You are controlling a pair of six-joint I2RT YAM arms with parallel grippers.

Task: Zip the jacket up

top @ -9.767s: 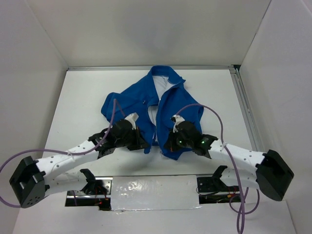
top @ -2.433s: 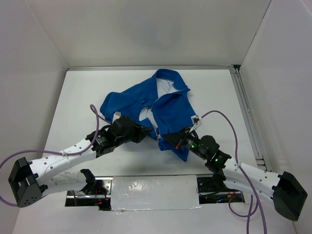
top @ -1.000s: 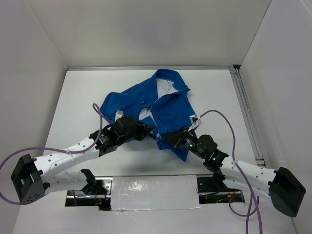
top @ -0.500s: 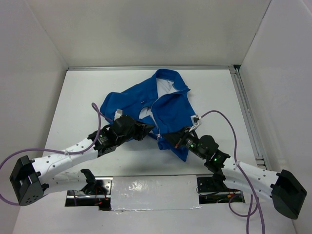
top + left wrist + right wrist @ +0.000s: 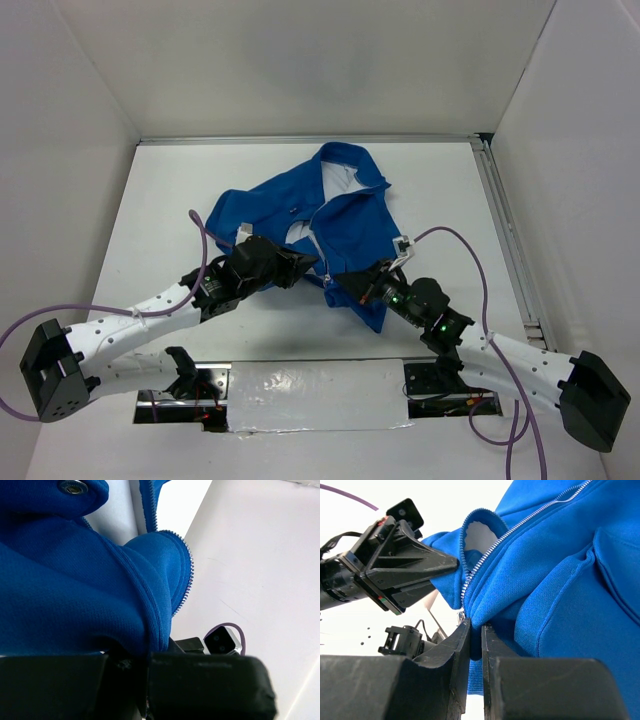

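Note:
The royal-blue jacket [image 5: 330,215] lies crumpled in the middle of the white table, collar toward the back, white lining showing at the open front. My left gripper [image 5: 305,265] is shut on the left front edge near the bottom; in the left wrist view the blue fabric [image 5: 90,600] with its pale zipper teeth [image 5: 189,575] fills the space above the jaws. My right gripper [image 5: 340,281] is shut on a fold of the right front panel [image 5: 560,580] beside the zipper [image 5: 485,560]. The left gripper [image 5: 445,565] shows in the right wrist view, close by.
White walls enclose the table [image 5: 170,190] on three sides. A metal rail [image 5: 505,230] runs along the right edge. A taped plate [image 5: 315,395] sits between the arm bases at the near edge. Purple cables loop from both arms.
Since 9.8 s ago both grippers have risen at the jacket's lower front and the hem has bunched up. Over the last second hardly anything has moved.

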